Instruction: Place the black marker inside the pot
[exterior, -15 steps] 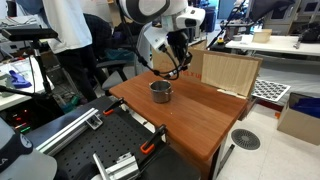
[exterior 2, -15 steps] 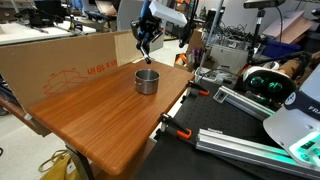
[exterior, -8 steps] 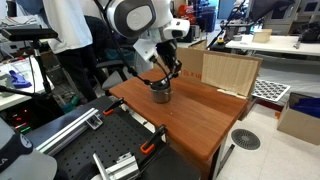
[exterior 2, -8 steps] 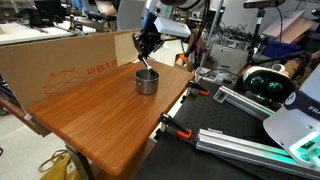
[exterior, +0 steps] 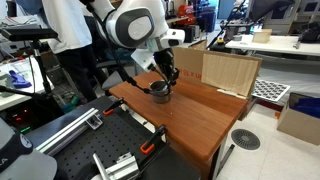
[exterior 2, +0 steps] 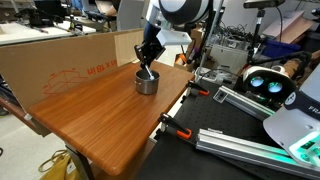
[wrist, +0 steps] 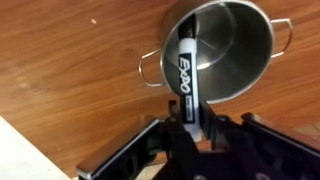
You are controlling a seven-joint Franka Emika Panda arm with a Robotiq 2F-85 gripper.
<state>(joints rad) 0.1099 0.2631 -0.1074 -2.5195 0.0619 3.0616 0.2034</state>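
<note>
Dropped and swung in over the last second: from up behind the pot [exterior 2: 147, 82] to low right over its rim, judging by the gripper [exterior 2: 148, 60] in both exterior views. Nearest in the wrist view, fingers [wrist: 168, 140] pinched narrow on the rear end of the black marker [wrist: 186, 65], no gap showing. Pointing away from the camera and down, front end inside the outline of the pot's opening, against the dark inside; can't tell if touching the bottom or not. Not let go yet, so judged late in the placing, release left to do. Around the pot, bare wood desk [wrist: 70, 60]. Further back, cardboard box [exterior 2: 60, 60] along the desk's rear edge and a person [exterior: 70, 25] standing beyond. Risks from here: letting go with the marker leaning on the rim could tip it back out onto the desk, looking about as long as the pot is wide; pressing lower could jam the tip on the bottom and shove or tilt the small pot; opening wide this low could clip the rim.
</note>
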